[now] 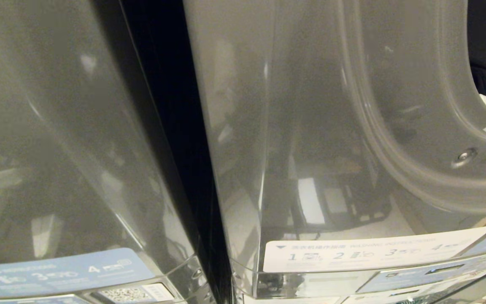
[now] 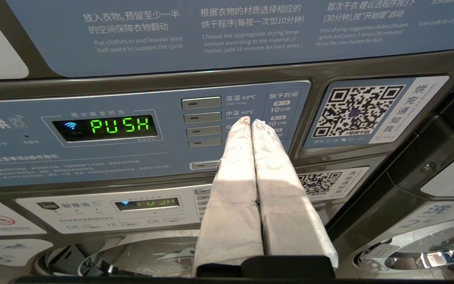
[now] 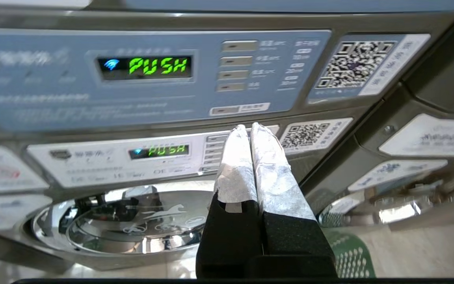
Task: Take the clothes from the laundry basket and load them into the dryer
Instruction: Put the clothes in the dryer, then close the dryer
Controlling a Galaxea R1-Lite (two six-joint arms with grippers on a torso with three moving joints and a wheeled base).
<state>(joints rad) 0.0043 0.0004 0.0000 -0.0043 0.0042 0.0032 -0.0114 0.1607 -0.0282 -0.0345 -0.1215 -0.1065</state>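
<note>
Before the machine fronts, 2 grippers, listed left to right.

Left gripper (image 2: 252,123): clenched, empty, tips toward the panel (image 2: 93,165) reading PUSH.

Right gripper (image 3: 248,128): clenched, empty, nearer the basket (image 3: 349,252), whose green mesh edge shows beside its base.

Dryer rim (image 1: 428,139): at right in the head view. Clothes: none visible.

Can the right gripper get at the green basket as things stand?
Probably, once it turns. The right gripper is shut, empty and aimed at the control panel; the green basket sits just beside it, nothing visible between.
</note>
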